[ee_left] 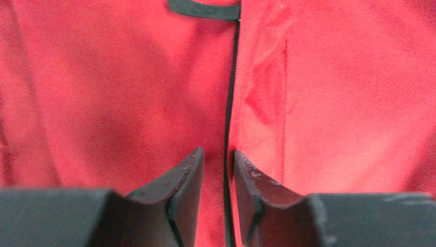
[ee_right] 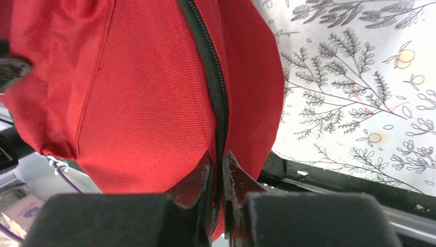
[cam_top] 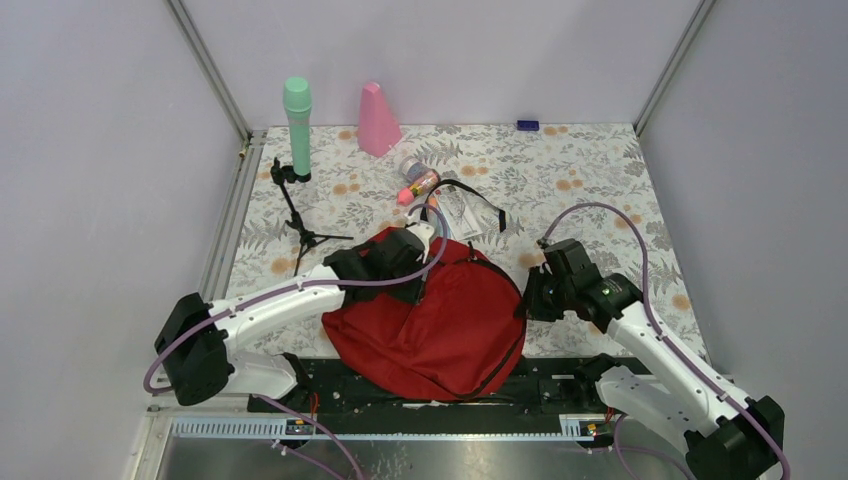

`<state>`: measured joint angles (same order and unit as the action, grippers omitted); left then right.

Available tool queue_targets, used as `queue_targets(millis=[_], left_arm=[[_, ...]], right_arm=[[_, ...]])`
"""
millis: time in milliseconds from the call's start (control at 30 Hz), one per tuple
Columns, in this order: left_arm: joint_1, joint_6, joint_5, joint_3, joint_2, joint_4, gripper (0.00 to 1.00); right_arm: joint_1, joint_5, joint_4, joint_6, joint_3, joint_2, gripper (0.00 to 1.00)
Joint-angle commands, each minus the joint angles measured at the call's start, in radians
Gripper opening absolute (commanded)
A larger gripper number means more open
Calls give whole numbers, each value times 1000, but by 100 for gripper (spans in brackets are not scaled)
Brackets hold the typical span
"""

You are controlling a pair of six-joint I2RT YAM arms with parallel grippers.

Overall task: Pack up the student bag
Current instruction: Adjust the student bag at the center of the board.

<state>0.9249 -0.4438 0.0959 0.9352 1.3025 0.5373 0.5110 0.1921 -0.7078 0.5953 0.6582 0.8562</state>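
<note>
Student bag (cam_top: 440, 320): red, slumped at lower centre of the top view; it lies on the near edge of the tabletop (cam_top: 590, 190) and hangs over the black rail between my two arm bases.
Left gripper (ee_left: 218, 162): sits at the upper edge of the bag, just left of centre in the top view.
Left fingers (ee_left: 190, 175): nearly closed, with a narrow gap. Red cloth and a thin black line (ee_left: 230, 103) run through that gap. I cannot tell whether I am biting the cloth or only straddling it.
Left wrist view, other: red fabric fills the frame, with a short black strap piece (ee_left: 203, 9) at top centre.
Right gripper (ee_right: 218, 164): at the bag's right edge, right of centre in the top view.
Right fingers (ee_right: 198, 177): all but pressed together, pinching the bag at its black zipper (ee_right: 213, 77), which runs up the frame from between the tips.
Right wrist view, other: floral tabletop at right.
Behind the bag, top view: mint-green cylinder (cam_top: 297, 125) standing upper left; pink cone (cam_top: 377, 118) beside it; small black tripod (cam_top: 300, 215) at left; pink-capped tube (cam_top: 418, 186) lying at centre; loose black strap (cam_top: 480, 200) near it; small blue item (cam_top: 527, 125) at the far edge.
</note>
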Motion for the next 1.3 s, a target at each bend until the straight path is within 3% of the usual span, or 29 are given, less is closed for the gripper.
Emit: queue_targets(millis=[0, 233, 433, 600, 767, 933, 967, 1000, 1133, 1167, 1267], left_arm=[[-1, -29, -58, -17, 29, -66, 23], [40, -152, -173, -109, -23, -236, 0], [191, -286, -153, -97, -15, -379, 0], [275, -341, -161, -26, 112, -555, 0], [288, -316, -197, 125, 271, -633, 0], [287, -224, -150, 259, 343, -592, 0], [285, -209, -138, 268, 345, -581, 2], [282, -198, -127, 273, 344, -568, 11], [258, -163, -47, 212, 276, -522, 71], [246, -159, -35, 182, 249, -512, 79], [205, -155, -19, 86, 149, -493, 91]], right_arm=[[7, -156, -25, -60, 123, -4, 4], [7, -301, -21, -202, 309, 90, 0], [7, -504, -24, -305, 423, 179, 0], [6, -656, 53, -388, 462, 245, 0], [5, -671, 148, -442, 519, 369, 0], [-27, -770, 190, -493, 632, 507, 0], [-36, -783, 190, -494, 654, 524, 2], [-47, -785, 191, -494, 676, 538, 9], [-58, -768, 187, -503, 704, 520, 71], [-58, -762, 180, -496, 696, 503, 85], [-61, -767, 124, -433, 661, 441, 94]])
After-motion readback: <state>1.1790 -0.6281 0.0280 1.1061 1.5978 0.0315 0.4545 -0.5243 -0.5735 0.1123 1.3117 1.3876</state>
